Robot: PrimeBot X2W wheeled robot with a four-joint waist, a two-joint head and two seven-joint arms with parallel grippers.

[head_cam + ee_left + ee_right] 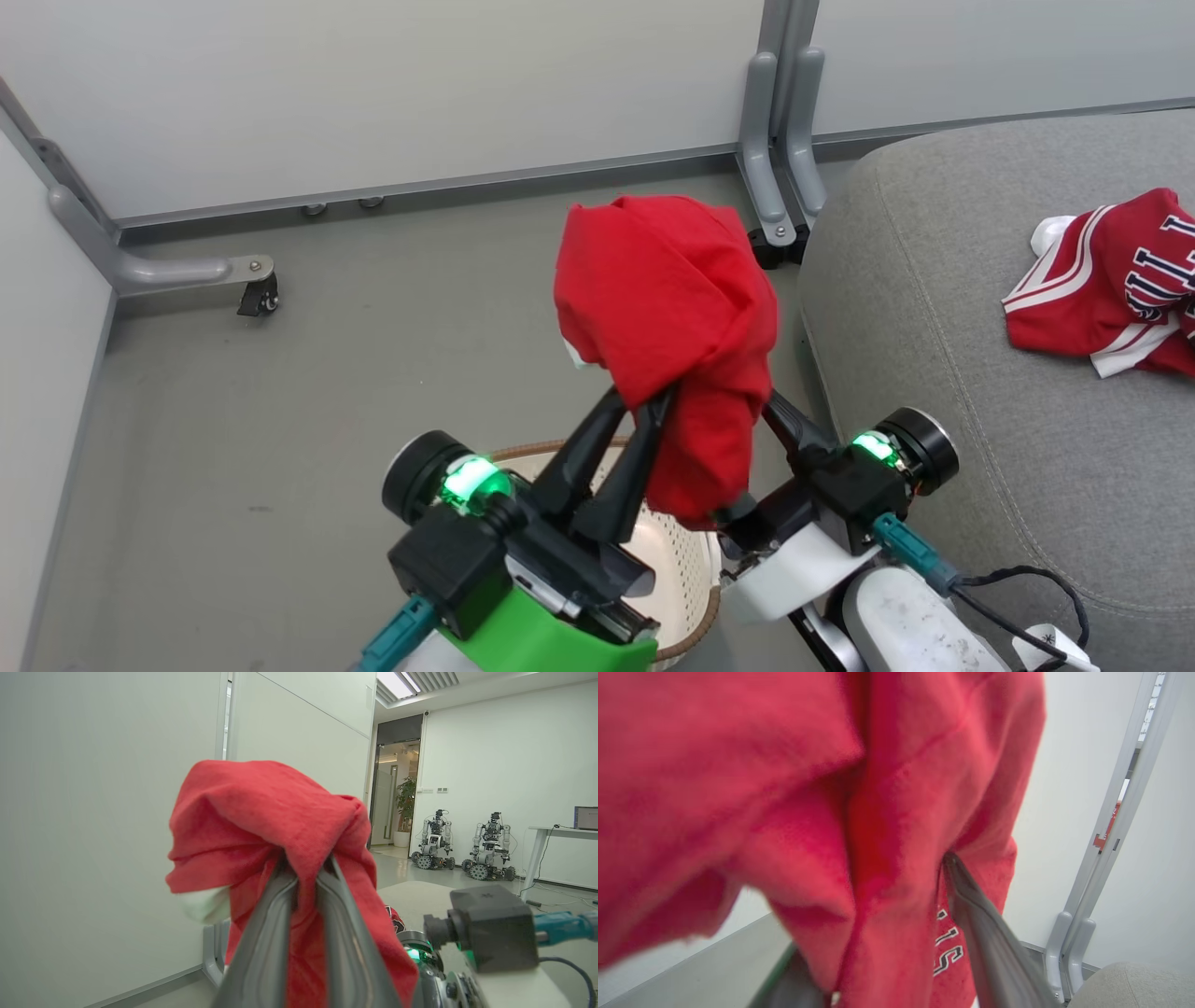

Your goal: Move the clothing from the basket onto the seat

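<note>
A red shirt (667, 308) hangs bunched in the air above the basket (677, 560), a cream perforated tub with a brown rim. My left gripper (644, 403) is shut on the shirt's left side, its fingertips pinching a fold (306, 870). My right gripper (780, 415) reaches into the shirt's right side, where the cloth (808, 812) drapes over its fingers (980, 924) and hides the tips; it is still closing on the shirt. The red jersey (1106, 285) with white stripes and dark lettering lies on the light-grey seat (934, 327) at the right.
Grey floor (327, 373) spreads left of the basket. White partition walls stand behind, with grey metal feet (780, 140) and a caster (257, 299). In the left wrist view, two parked wheeled robots (462, 847) and a white desk (560, 833) stand far across the room.
</note>
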